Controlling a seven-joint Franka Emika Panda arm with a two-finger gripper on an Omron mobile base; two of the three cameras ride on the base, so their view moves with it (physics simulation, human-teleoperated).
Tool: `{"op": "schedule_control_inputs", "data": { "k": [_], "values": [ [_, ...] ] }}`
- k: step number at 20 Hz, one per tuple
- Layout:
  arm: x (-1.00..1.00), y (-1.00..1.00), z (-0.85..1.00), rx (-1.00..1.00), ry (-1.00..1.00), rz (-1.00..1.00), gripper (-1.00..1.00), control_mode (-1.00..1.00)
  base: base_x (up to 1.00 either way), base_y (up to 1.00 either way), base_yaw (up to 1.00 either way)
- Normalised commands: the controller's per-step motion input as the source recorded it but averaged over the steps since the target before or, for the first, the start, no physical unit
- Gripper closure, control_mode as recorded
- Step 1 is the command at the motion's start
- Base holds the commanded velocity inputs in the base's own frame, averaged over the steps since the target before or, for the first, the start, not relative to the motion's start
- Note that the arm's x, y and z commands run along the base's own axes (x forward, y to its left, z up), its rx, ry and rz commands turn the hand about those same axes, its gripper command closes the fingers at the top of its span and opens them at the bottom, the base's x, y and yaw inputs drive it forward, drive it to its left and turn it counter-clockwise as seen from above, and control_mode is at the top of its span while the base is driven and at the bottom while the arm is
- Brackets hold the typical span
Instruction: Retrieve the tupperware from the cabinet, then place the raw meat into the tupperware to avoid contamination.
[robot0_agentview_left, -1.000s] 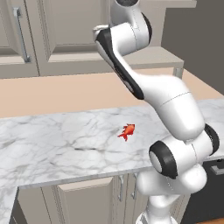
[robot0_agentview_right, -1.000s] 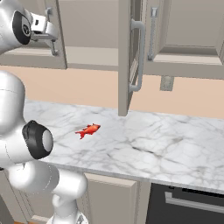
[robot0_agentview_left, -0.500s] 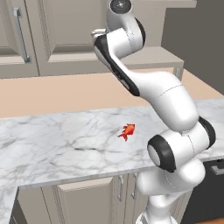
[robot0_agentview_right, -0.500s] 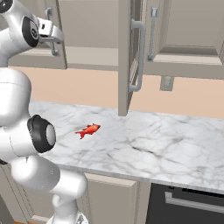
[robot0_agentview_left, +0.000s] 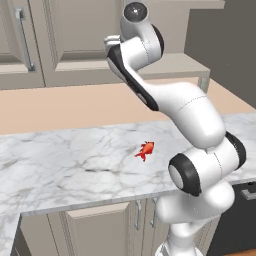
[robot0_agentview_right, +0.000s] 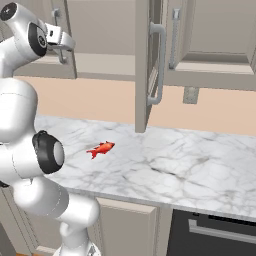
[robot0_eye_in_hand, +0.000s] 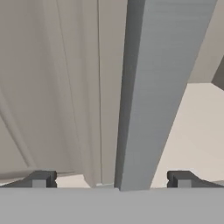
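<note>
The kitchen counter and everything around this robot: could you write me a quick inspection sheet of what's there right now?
Surface: white marble counter with grey veins, beige backsplash behind it.
Job's things: tiny red-orange fish-shaped raw meat lies flat on the counter, apart from everything. Tall beige-grey panelled cabinet has one door swung open, its metal bar handle facing out. Translucent tupperware: nothing seen.
Clutter: nothing seen.
Grippers: gripper is raised at cabinet height, fingers spread wide, facing the metal bar handle of a cabinet door, holding nothing.
Cables: nothing seen.
Surroundings: beige base cabinet doors under the counter, a dark appliance front to the right, a wall outlet on the backsplash.
</note>
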Motion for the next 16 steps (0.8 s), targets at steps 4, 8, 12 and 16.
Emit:
{"op": "schedule_control_inputs", "data": {
  "k": [4, 8, 12, 16],
  "values": [
    [0.09, -0.02, -0.1, 0.02, -0.01, 0.0, 1.0, -1.0, 0.0, 0.0, 0.0],
    [0.01, 0.0, 0.0, 0.0, 0.0, 0.0, 1.0, -1.0, 0.0, 0.0, 0.0],
    [-0.01, 0.08, 0.0, 0.0, 0.04, 0.0, 1.0, -1.0, 0.0, 0.0, 0.0],
    [-0.27, 0.28, 0.0, 0.0, 0.03, -0.09, 1.0, -1.0, 0.0, 0.0, 0.0]
  ]
}}
